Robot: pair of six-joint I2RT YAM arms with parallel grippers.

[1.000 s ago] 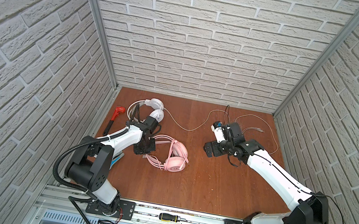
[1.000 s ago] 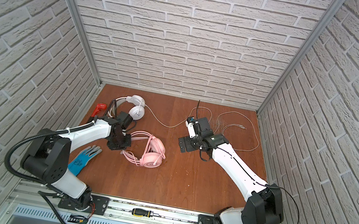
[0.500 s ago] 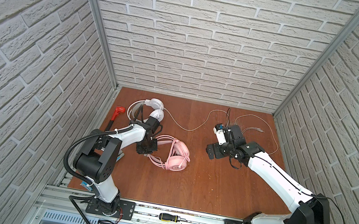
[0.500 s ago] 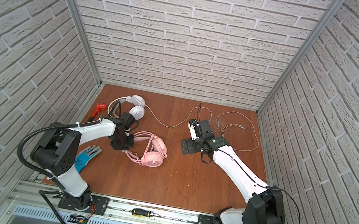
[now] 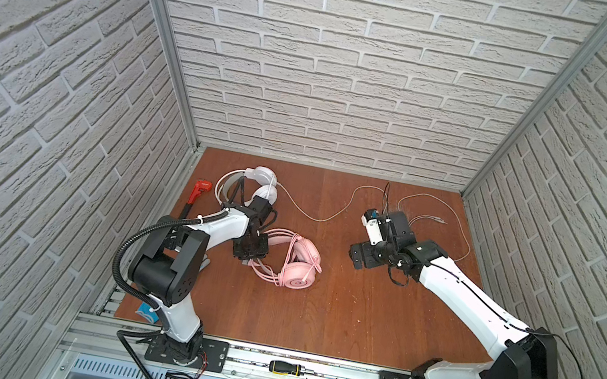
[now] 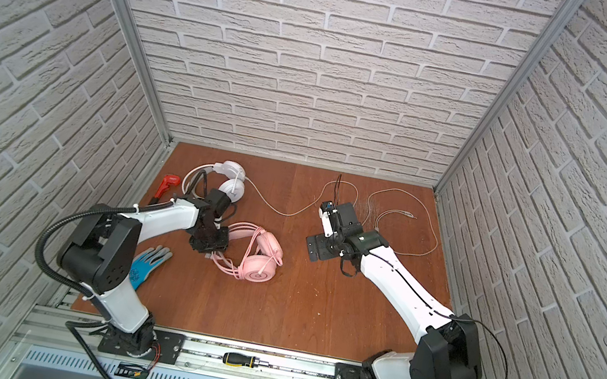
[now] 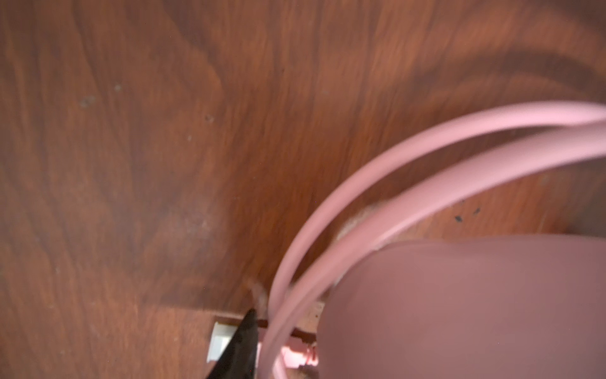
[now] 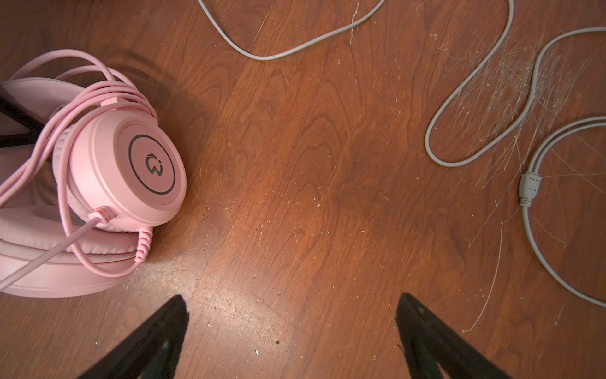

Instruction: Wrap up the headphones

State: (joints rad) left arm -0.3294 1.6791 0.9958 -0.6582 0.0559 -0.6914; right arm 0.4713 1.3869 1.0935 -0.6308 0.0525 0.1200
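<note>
Right end effector point(image 8: 292, 299): spread wide, empty, above counter point(image 8: 295, 164)
Left end effector point(image 5: 250, 261): nine o'clock of pink headset point(image 5: 297, 277); grip unreadable

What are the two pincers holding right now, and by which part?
The right pincer is open above the table, holding nothing. The left pincer sits against the pink headphones' headband; whether it grips cannot be told.

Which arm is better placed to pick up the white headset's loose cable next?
Right. The right gripper, open, hovers over bare table near the white cable; the left gripper is down at the pink headset.
</note>
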